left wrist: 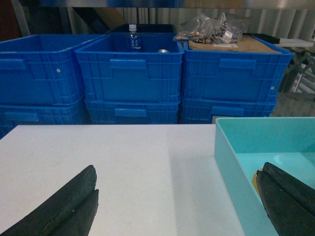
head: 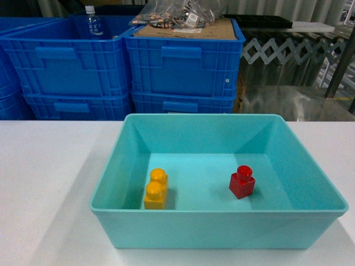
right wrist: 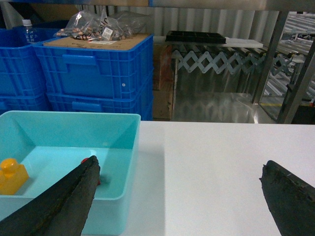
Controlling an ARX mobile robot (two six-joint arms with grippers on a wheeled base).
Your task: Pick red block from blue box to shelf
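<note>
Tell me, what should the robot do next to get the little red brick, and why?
Probably move the right end effector left and down over the red block. Its fingers are spread wide and empty, over the white table beside the blue box, and the block sits on the box's right side.
</note>
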